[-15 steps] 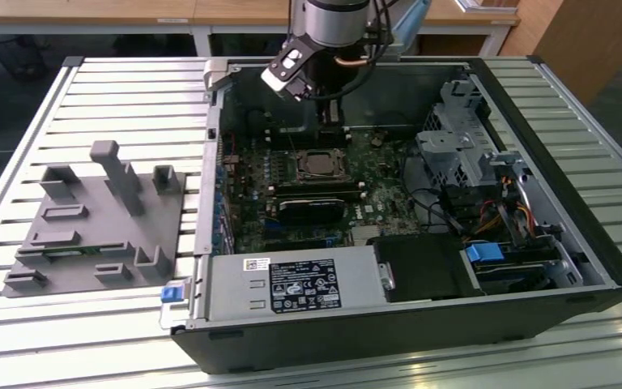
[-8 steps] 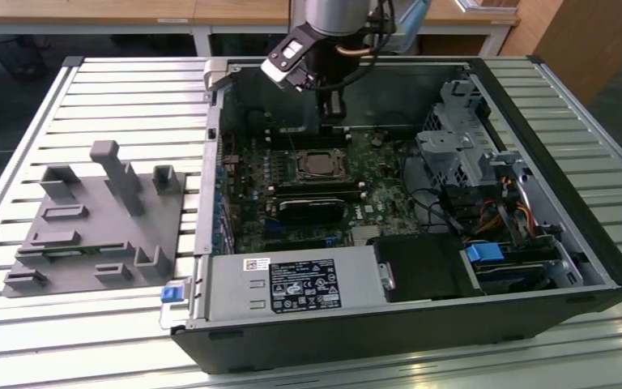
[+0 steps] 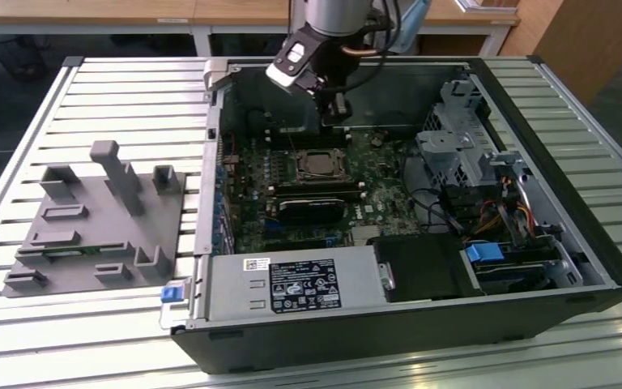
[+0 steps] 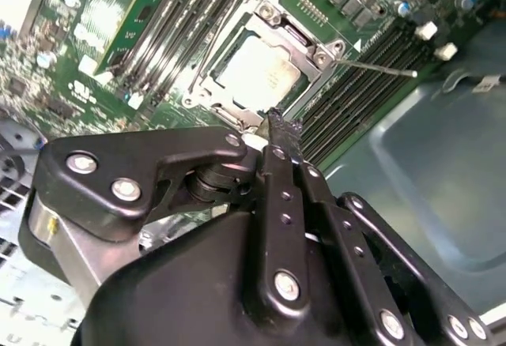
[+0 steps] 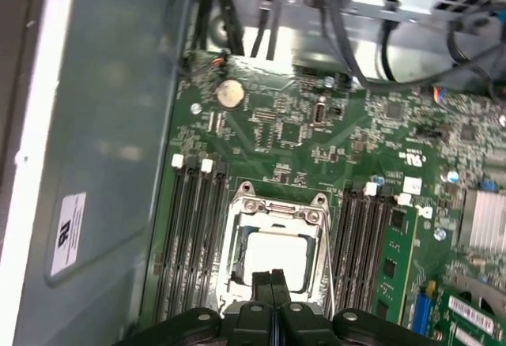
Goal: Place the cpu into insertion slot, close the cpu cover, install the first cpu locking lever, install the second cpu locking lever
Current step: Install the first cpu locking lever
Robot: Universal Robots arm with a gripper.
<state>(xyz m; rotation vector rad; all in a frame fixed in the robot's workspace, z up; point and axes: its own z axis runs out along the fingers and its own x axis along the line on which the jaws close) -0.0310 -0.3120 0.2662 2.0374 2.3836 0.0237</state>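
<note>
The cpu (image 3: 317, 165), a square chip with a dull metal top, is lying seated in the insertion slot (image 3: 299, 154) on the green motherboard (image 3: 381, 190) inside the open computer case (image 3: 398, 336), which is resting on a slatted table (image 3: 106, 89). In the exterior view the gripper (image 3: 338, 120) is hanging above the board, just beyond the socket toward the rear wall of the case and apart from the chip. In the first wrist view the gripper (image 5: 271, 277) is showing its two black fingers pressed together with nothing between them, and their tips are overlapping the near edge of the cpu (image 5: 278, 253); whether they are touching it cannot be told. In the second wrist view the gripper (image 4: 277, 118) is again appearing closed and empty, its tip lying just beside the edge of the insertion slot (image 4: 202, 93) that is holding the cpu (image 4: 257, 73). The silver cpu cover (image 5: 277, 212) is lying down around the edges of the chip. A thin locking lever (image 4: 379, 68) is sticking out from one corner of the socket across the long black memory slots (image 4: 356, 93). Memory slots (image 5: 190, 243) are flanking the socket on both sides. A grey fixture (image 3: 95, 235) is sitting on the table toward the exterior view's left, well apart from the gripper.
</note>
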